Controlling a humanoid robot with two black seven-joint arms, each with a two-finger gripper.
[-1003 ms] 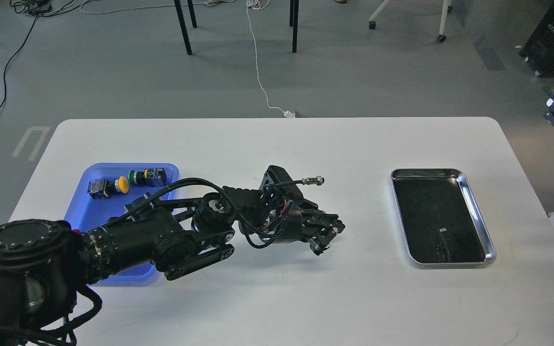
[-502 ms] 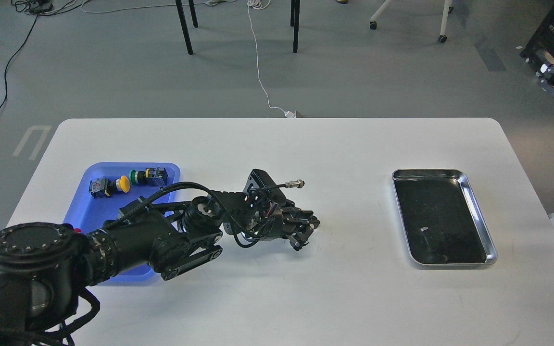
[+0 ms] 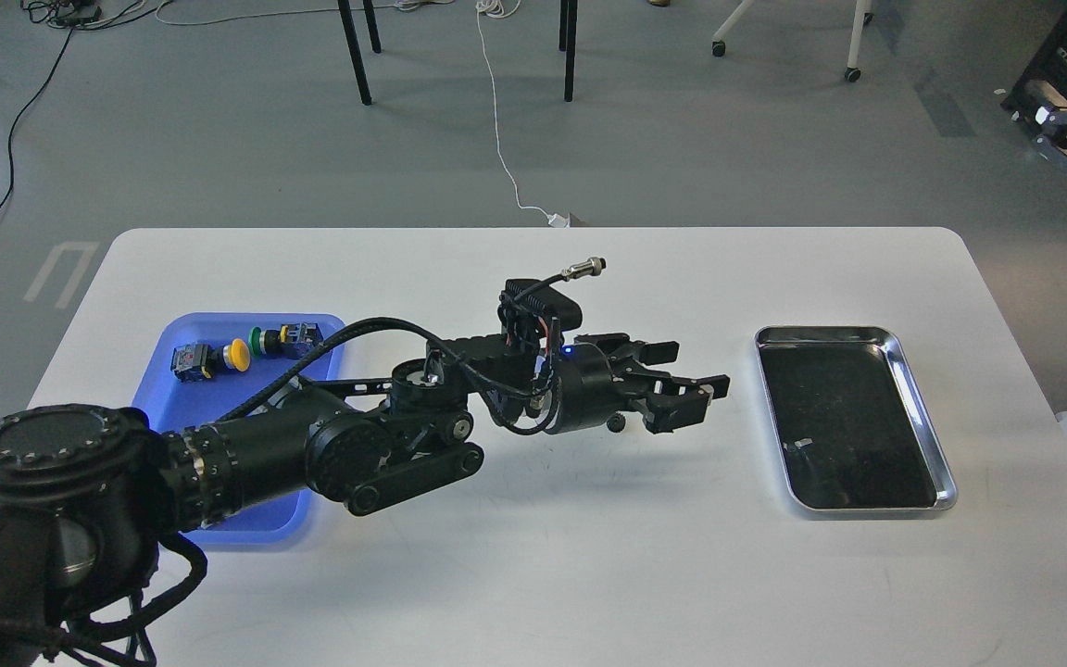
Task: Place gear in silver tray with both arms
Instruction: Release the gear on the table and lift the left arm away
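No text, label, brand or number can be read on anything in the head view. The small push-button switches with yellow and green caps point(image 3: 246, 350) in the blue plastic tray point(image 3: 168, 371) carry markings too small to read.

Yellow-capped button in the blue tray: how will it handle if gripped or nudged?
The yellow-capped button lies on its side; the round cap may let it roll when nudged. Looks rigid, probably light. The domed cap could slip, so the squarer body seems the safer grip.
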